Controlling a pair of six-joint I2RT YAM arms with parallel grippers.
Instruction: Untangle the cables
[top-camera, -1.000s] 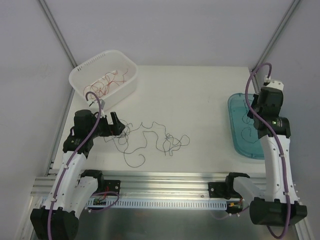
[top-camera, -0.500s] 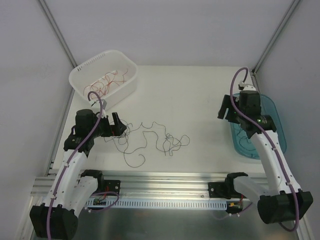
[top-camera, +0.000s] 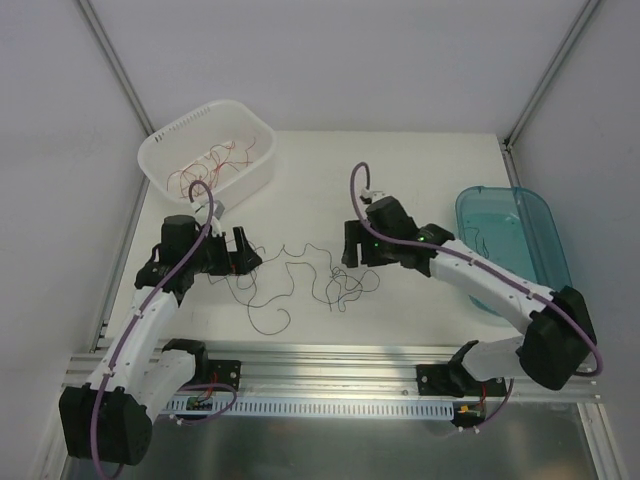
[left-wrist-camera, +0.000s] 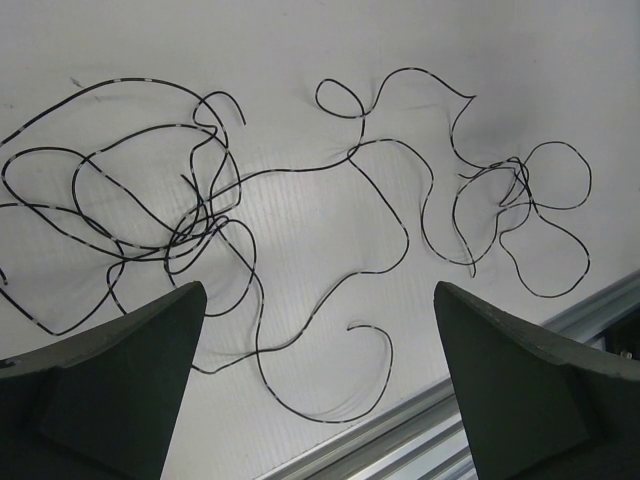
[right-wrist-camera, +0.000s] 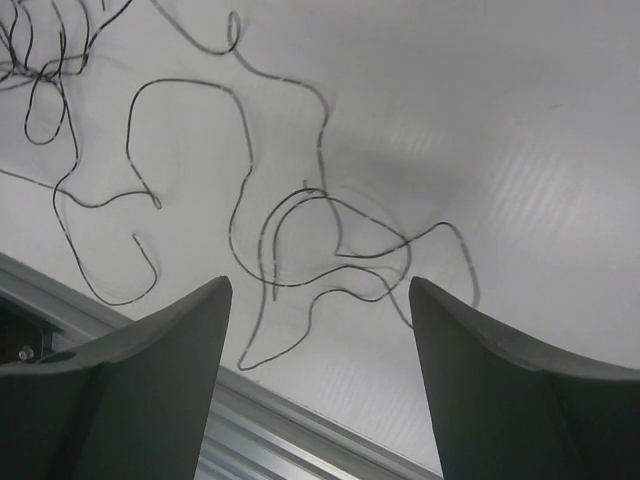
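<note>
Several hair-thin black cables (top-camera: 300, 272) sprawl in curly loops on the matte white table (top-camera: 420, 170). The left gripper (top-camera: 240, 255), over the tangle's nine o'clock end, and the right gripper (top-camera: 352, 246), over its three o'clock end, both gape empty. Only the overhead view shows red wires (top-camera: 215, 160) in the perforated white basket (top-camera: 165, 140) and the translucent teal tray (top-camera: 545, 215).
</note>
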